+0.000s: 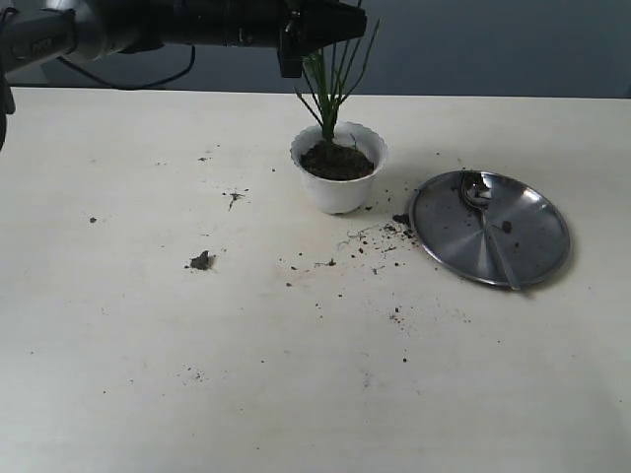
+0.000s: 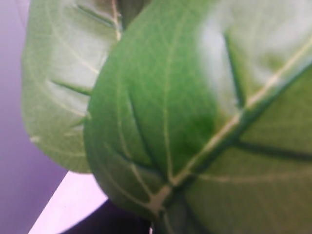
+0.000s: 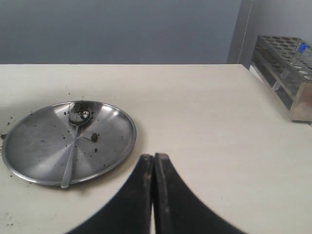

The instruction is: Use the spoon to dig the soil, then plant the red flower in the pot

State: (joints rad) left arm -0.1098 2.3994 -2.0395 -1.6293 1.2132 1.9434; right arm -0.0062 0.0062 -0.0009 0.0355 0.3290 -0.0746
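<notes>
Left wrist cam is basically useless for me right now: two big green leaves [image 2: 170, 122] sit right in front of the lens, one overlapping the other, so I can barely see the pincer from there.

From the exterior view, the left gripper [image 1: 320, 47] is up top over the pot [image 1: 338, 192] and looks pinched on the red flower [image 1: 330, 94]. All that shows of it there is a bunch of thin green stems running down into the soil [image 1: 336, 161] in the pot.

The right gripper [image 3: 154, 160] hangs over bare table [image 1: 148, 374] with its fingers pressed together, nothing between them.

Count: one white pot, one round steel plate [image 1: 537, 236] just to the right of it but not touching, and one spoon [image 1: 490, 235] lying on the plate with dirt in its bowl. There's one bigger soil clump [image 1: 201, 261] out on the left, plus loose specks scattered between pot and plate. One tube rack [image 3: 285, 73] sits off at the table's edge in the right wrist view.
</notes>
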